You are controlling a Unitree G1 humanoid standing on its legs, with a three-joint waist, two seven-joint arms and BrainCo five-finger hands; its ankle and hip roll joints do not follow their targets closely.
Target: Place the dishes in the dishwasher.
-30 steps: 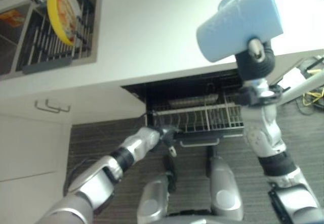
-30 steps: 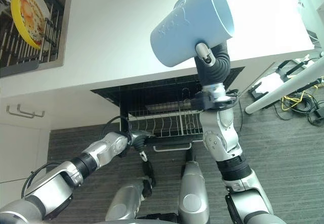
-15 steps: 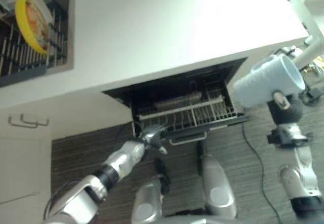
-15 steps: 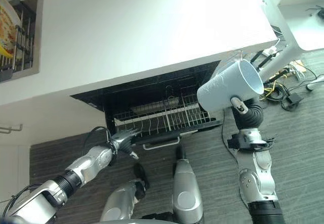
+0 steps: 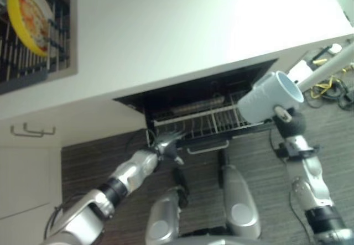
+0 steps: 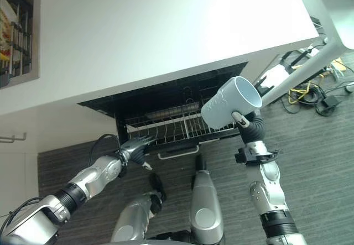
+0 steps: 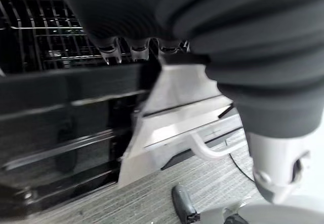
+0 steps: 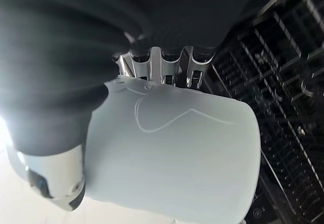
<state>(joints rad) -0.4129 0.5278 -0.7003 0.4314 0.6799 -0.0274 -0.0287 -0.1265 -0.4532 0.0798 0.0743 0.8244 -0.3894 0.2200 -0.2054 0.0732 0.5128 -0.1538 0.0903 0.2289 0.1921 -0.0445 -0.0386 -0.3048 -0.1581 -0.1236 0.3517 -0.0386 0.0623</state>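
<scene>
Pale-blue mug [image 6: 229, 102], tilted, in right robot hand [image 6: 247, 124]

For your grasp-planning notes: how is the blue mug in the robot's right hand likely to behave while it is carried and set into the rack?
The mug keeps its shape in the right hand, so it is probably rigid. Its smooth wall may slip. Held tilted above the wire rack, it could tip or roll if set down that way.

White countertop [image 5: 166, 29] above open dishwasher [image 5: 204, 109]; yellow plate [image 5: 25, 18] upright in recessed sink rack [image 5: 50, 51].
</scene>
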